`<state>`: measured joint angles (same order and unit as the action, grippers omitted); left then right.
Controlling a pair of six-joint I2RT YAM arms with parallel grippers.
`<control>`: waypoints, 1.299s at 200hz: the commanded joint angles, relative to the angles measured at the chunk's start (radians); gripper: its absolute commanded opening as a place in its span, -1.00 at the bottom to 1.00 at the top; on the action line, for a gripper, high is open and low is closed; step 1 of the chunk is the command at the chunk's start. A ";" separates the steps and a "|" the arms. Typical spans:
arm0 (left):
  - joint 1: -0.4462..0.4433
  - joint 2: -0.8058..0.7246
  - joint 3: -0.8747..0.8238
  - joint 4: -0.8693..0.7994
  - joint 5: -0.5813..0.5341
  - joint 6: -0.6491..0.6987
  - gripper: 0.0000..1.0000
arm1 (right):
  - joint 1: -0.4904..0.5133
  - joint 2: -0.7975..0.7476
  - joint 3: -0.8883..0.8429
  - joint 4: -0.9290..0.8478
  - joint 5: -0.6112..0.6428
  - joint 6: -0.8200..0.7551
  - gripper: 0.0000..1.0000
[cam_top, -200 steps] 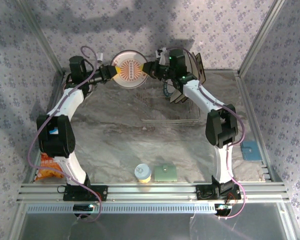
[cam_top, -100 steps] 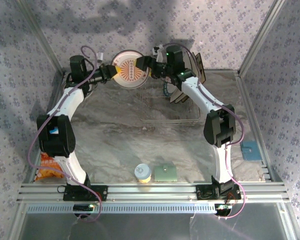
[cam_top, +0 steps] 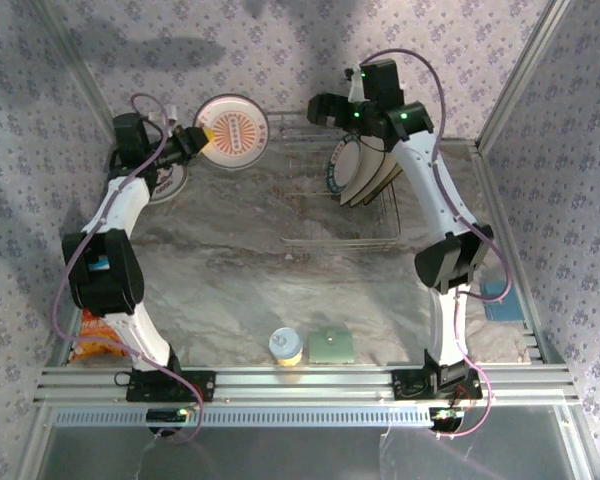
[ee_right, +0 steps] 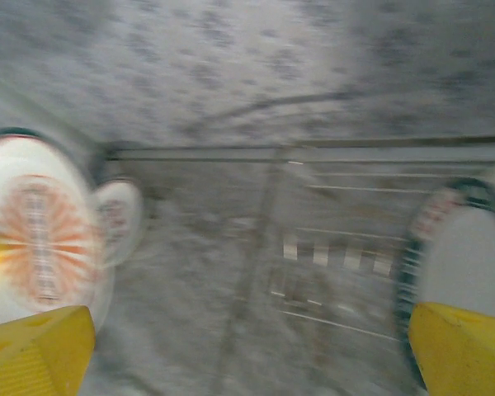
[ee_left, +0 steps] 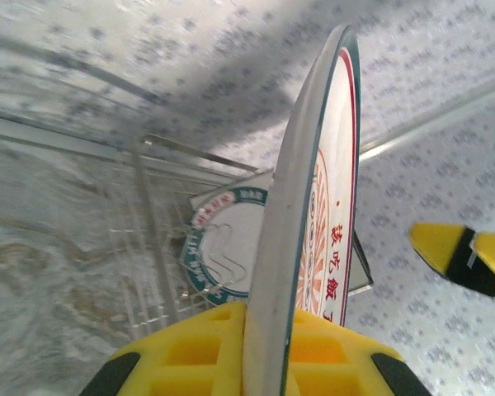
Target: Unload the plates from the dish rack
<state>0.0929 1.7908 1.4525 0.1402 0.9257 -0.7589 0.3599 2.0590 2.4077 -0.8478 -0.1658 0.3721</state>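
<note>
One plate (cam_top: 232, 130) is clamped by its rim in the left hand (cam_top: 205, 137), far left, ready for setting down; the right hand (cam_top: 318, 108) gapes empty over the dish rack (cam_top: 310, 240). Other plates (cam_top: 352, 170) stand there.

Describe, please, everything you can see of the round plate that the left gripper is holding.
The round plate is white and looks like glazed ceramic. It has an orange-pink sunburst pattern with red characters at its centre and a teal rim edged by a thin red line. It stands on edge, lifted in the air to the left of the dish rack. The left gripper is shut on its rim, with yellow fingers on either face. The right gripper is open and apart from it.
</note>
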 commanded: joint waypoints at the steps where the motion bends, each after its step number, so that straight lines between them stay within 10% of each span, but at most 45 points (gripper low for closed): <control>1: 0.058 -0.084 -0.018 -0.008 -0.066 0.021 -1.00 | -0.019 -0.065 -0.002 -0.207 0.310 -0.141 0.99; 55: 0.164 -0.169 -0.095 -0.079 -0.253 0.082 -1.00 | -0.130 -0.166 -0.082 -0.261 0.470 -0.215 0.99; 260: 0.269 0.138 -0.016 -0.091 -0.553 0.088 -1.00 | -0.236 -0.297 -0.327 -0.148 0.393 -0.227 0.99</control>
<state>0.3553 1.8927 1.3716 0.0319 0.3977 -0.6891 0.1303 1.7874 2.0846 -1.0107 0.2420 0.1631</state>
